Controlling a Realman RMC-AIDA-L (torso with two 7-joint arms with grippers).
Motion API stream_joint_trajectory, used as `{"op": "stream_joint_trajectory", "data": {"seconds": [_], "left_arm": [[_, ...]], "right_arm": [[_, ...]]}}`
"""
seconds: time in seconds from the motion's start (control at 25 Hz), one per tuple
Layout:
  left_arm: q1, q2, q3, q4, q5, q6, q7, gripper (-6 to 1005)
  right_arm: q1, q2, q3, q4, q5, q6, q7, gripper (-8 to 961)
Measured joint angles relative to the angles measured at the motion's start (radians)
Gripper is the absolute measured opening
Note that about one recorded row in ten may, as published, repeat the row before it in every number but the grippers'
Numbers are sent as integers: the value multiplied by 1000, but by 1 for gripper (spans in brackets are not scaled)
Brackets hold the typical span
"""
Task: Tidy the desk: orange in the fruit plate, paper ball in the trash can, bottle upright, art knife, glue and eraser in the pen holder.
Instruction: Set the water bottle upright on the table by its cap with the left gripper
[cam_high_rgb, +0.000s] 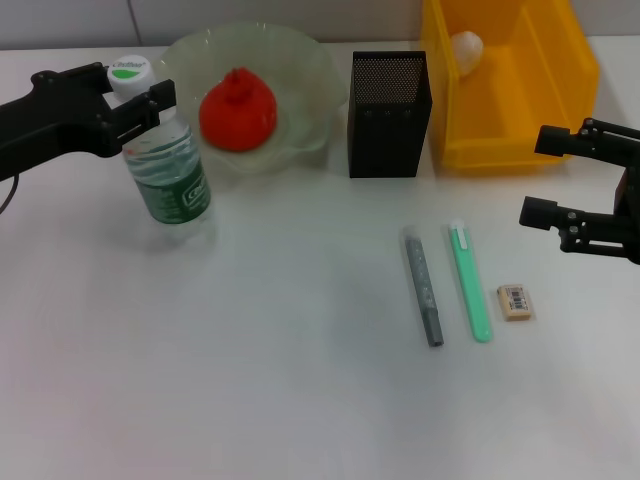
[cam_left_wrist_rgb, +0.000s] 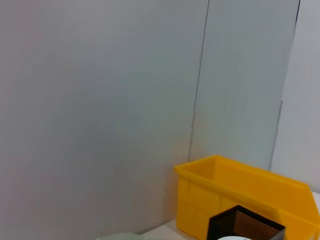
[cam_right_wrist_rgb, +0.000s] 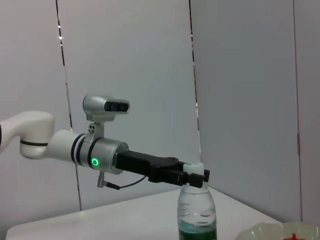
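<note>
Three items remain loose on the surface (cam_high_rgb: 250, 400): glue (cam_high_rgb: 423, 287), art knife (cam_high_rgb: 470, 282), eraser (cam_high_rgb: 514, 301). Left pincer (cam_high_rgb: 137, 98) clasps the upright bottle (cam_high_rgb: 168, 165) at its cap, lowering it to the table; right pincer (cam_high_rgb: 545, 177) hovers wide beside the trash can (cam_high_rgb: 560, 100).

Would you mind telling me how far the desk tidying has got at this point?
Done: the orange sits in the fruit plate, and the paper ball lies in the trash can. In hand: the left pincer is at the bottle's cap. Left: the art knife, glue and eraser lie on the table, outside the pen holder. The right pincer hovers open nearby.
</note>
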Motion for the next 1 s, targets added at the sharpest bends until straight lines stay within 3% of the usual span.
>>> {"op": "stream_joint_trajectory", "data": {"seconds": [0.12, 0.52, 1.0], "left_arm": [[-14, 0, -9, -78, -62, -13, 107, 470], [-64, 1, -18, -221, -94, -28, 228, 486], [-68, -4, -21, -257, -97, -39, 287, 505]], "right_arm": [[2, 0, -1, 0, 0, 0, 6, 782], [10, 0, -2, 10, -2, 1, 8, 782], [16, -2, -1, 24, -8, 2, 9, 783]]}}
